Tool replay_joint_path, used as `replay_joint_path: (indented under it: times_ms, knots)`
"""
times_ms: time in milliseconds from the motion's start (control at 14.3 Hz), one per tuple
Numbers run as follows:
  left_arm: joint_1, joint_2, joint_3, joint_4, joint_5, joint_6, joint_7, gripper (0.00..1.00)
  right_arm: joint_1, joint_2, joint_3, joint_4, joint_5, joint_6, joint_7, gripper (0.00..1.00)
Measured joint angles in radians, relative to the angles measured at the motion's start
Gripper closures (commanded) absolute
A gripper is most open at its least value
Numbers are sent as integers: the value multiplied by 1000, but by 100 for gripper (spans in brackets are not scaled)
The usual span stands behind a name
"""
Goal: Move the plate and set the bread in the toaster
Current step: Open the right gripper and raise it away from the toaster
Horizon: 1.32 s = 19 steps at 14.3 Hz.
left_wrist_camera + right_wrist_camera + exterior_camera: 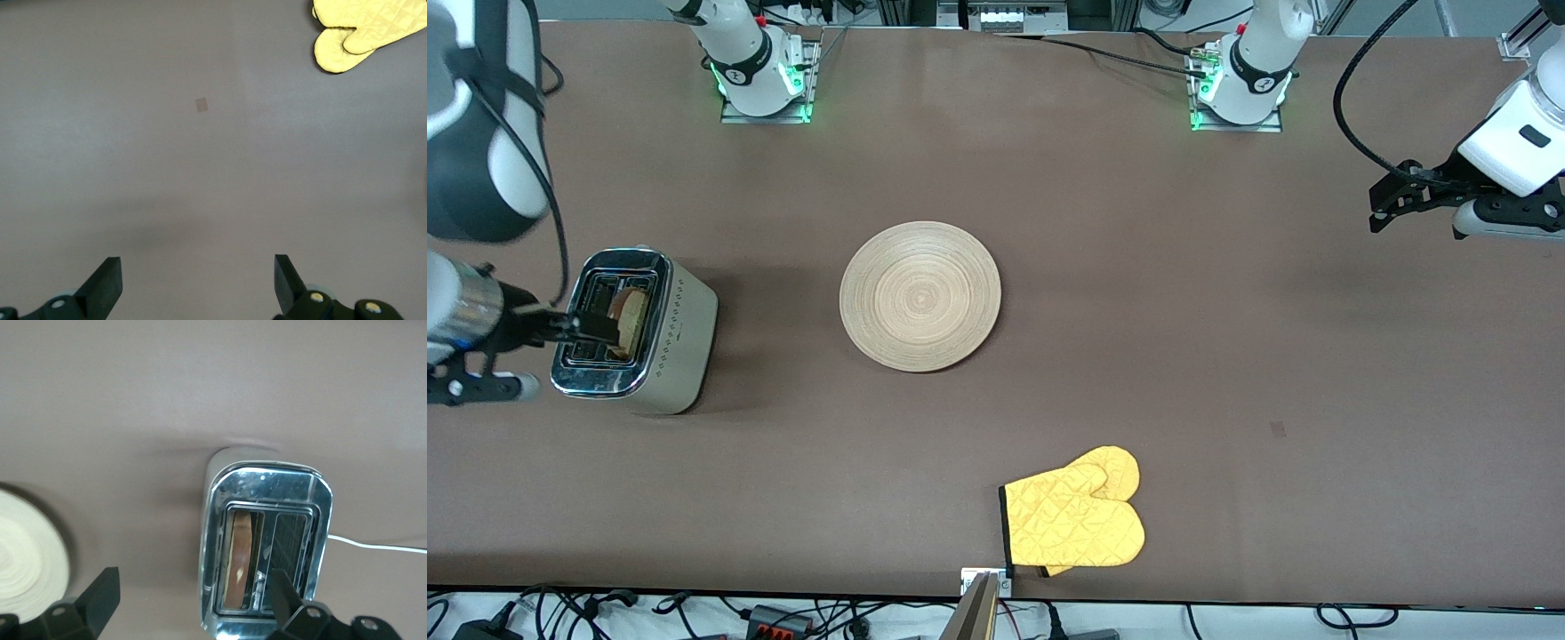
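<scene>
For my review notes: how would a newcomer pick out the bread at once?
Start at the toaster, which stands at the right arm's end of the table, away from the wooden plate at the middle. The bread stands on edge in one of its two chrome-rimmed slots: a light brown slice, while the other slot is empty.

One high camera, two on the wrists.
You look down on the whole brown bench (1138, 267); the right wrist shares the chrome-topped cream toaster (636, 331) (267, 550), the left wrist the yellow quilted mitt (1076, 516) (367, 30).
</scene>
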Motion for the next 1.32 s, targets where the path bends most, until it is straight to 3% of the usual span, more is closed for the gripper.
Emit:
replay_joint_path:
  times_ms: [488,836,1185,1254,1324]
  knots:
    - [0,0,0,0,0,-5,0,0,9,-18,8,37,17,27,6,0]
    - [0,0,0,1,0,-8,0,0,7,-46,0,49,17,-111,11,0]
    - [0,0,0,1,0,-9,0,0,-12,-83,-6,48,59,-140,18,0]
    - [0,0,0,1,0,-9,0,0,-19,-100,-5,35,63,-132,20,0]
    - [0,0,0,2,0,-9,0,0,-37,-157,-5,-45,66,-77,22,0]
